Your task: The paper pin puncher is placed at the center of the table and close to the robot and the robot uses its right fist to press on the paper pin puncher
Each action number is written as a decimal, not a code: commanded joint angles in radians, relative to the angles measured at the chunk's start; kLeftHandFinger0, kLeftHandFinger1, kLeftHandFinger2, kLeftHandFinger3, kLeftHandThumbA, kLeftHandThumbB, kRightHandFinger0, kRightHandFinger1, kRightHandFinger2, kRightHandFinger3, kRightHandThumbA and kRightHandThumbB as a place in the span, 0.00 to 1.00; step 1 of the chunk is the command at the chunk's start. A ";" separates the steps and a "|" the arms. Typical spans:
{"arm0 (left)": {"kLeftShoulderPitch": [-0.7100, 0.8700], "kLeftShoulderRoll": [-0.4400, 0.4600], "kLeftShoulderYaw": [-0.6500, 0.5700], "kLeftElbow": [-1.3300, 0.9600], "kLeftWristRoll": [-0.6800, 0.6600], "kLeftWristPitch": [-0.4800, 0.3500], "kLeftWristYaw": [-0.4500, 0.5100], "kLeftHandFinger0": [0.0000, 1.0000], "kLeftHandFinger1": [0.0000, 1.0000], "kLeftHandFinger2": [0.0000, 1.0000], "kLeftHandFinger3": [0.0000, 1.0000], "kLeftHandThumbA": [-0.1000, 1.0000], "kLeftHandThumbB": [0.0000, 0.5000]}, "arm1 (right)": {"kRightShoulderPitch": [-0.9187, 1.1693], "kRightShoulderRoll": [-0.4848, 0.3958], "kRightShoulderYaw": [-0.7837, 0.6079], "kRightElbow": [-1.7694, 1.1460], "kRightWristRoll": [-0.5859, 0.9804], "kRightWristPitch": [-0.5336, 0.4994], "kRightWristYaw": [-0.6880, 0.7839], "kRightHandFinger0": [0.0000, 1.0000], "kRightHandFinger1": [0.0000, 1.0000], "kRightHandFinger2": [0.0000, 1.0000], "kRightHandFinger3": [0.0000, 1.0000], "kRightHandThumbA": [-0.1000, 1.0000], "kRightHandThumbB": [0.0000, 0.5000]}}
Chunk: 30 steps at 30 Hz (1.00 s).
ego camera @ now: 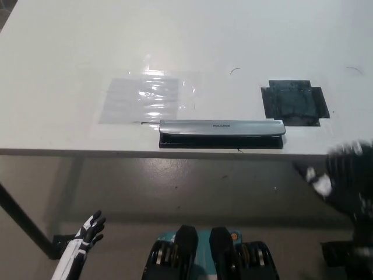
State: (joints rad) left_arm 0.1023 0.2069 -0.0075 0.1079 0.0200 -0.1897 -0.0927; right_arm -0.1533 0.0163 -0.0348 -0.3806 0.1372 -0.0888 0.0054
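1. The paper pin puncher [221,133] lies flat at the near edge of the desk [52,52].
2. Right hand [348,178]: blurred, right of and below the puncher, off the desk; finger state indeterminable.
3. Left hand [87,232]: low, left of the puncher, fingers apart, empty.

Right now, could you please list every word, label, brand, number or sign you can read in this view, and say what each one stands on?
No text here can be read.
Paper pin puncher: one small dark mark on its silver top bar, too small and blurred to read.
Clear plastic sheet: no print visible.
Black taped patch: no print visible.
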 commanded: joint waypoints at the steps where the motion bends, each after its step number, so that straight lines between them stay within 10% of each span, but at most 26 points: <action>1: -0.018 0.020 -0.001 -0.018 -0.002 -0.056 -0.021 1.00 1.00 1.00 1.00 1.00 0.37 | -0.194 0.033 0.029 -0.013 0.006 0.208 -0.027 0.00 0.00 0.00 0.00 1.00 0.37; 15: -0.027 0.022 -0.002 -0.030 -0.005 -0.047 -0.025 1.00 1.00 1.00 1.00 1.00 0.39 | -0.627 0.126 0.036 0.648 0.010 0.113 -0.002 0.00 0.00 0.18 0.08 1.00 0.33; 22: -0.030 0.021 0.000 -0.031 -0.006 -0.048 -0.029 1.00 1.00 1.00 1.00 1.00 0.38 | -0.670 0.157 0.032 0.885 -0.027 0.058 -0.039 0.05 0.19 0.41 0.25 1.00 0.41; 30: -0.033 0.024 0.003 -0.037 -0.009 -0.038 -0.035 1.00 1.00 1.00 1.00 1.00 0.41 | -0.663 0.147 0.032 1.109 -0.040 -0.071 -0.035 0.05 0.17 0.40 0.33 1.00 0.33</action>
State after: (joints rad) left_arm 0.0780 0.2144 -0.0070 0.1035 0.0195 -0.2010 -0.1114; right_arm -0.7669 0.1556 -0.0039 0.6839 0.1166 -0.0310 -0.0261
